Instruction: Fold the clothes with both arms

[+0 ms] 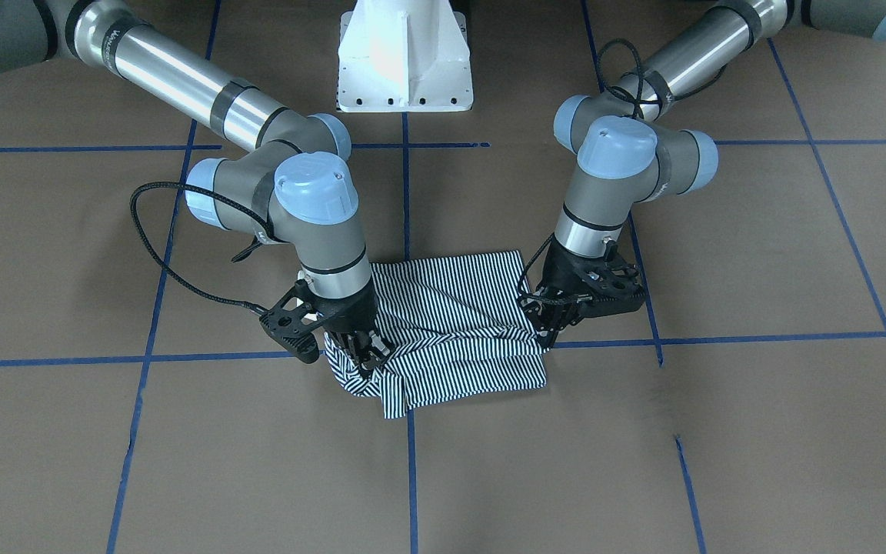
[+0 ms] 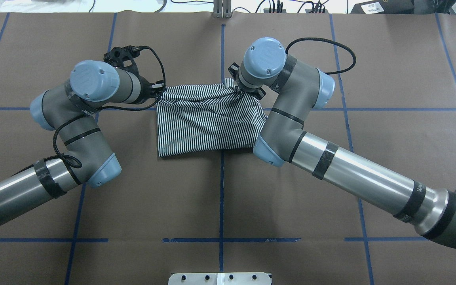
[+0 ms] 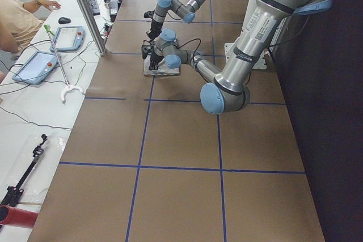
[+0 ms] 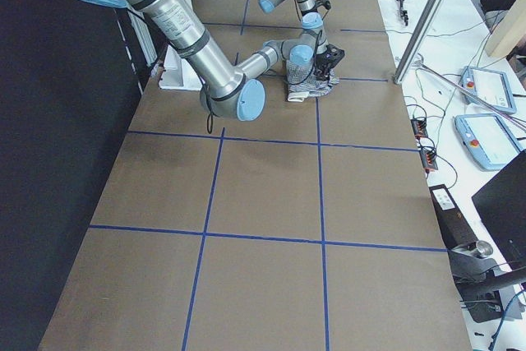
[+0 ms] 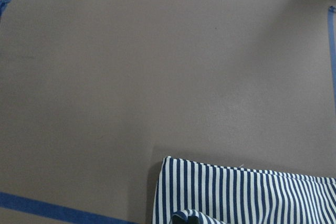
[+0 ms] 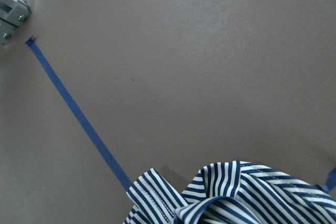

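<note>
A short-sleeved polo shirt [image 1: 451, 315] of thin navy-and-white stripes lies folded on the brown paper-covered table [image 1: 681, 462], spread between the two black two-finger grippers. The right gripper [image 1: 364, 355] has its fingers pinched tight on a bunched corner of the cloth directly beneath it. The left gripper [image 1: 544, 332] is closed the same way on the opposite corner, with creases in the fabric drawn toward its fingertips.

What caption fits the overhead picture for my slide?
The left gripper and right gripper hold a striped shirt on the table.
</note>
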Tool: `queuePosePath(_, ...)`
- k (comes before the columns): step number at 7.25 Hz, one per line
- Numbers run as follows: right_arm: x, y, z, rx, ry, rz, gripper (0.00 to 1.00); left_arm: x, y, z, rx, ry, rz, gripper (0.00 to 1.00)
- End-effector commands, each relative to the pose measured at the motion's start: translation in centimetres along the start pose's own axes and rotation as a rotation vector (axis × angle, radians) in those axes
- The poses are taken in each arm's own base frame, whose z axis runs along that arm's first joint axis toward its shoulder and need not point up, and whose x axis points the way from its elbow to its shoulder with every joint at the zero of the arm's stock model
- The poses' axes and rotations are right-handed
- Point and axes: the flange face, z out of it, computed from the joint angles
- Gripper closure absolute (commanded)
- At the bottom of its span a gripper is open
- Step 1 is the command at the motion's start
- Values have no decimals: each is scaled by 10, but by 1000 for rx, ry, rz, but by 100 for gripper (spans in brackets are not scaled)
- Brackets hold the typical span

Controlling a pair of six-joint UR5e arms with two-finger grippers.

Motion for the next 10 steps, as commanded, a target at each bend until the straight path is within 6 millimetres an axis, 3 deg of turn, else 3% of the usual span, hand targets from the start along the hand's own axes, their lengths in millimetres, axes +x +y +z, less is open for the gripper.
queuePosePath(1,0,-14,7,14,0,-14,0,-13,-21,7,26,-2,19,49)
queuePosePath(4,-8,-49,-3,40,-36,11,0,-2,-29,0,35,17,9,46)
queuePosePath(5,-14,-80,-14,62,-47,29,0,28,-33,-12,33,50,12,47)
queuePosePath(6,-13,-100,-21,43,-42,15,0,46,-21,-27,-3,81,-37,79)
queuePosePath(7,-11,-107,-23,45,-42,-24,0,58,-5,-41,-58,77,-51,100)
queuePosePath(8,-5,-106,-29,19,-49,-51,0,74,36,-28,-112,23,-16,100)
queuePosePath(9,5,-103,-38,-19,-60,-61,0,88,47,-25,-136,-28,81,100)
queuePosePath(10,11,-103,-40,-21,-62,-62,0,87,62,-14,-161,-46,160,100)
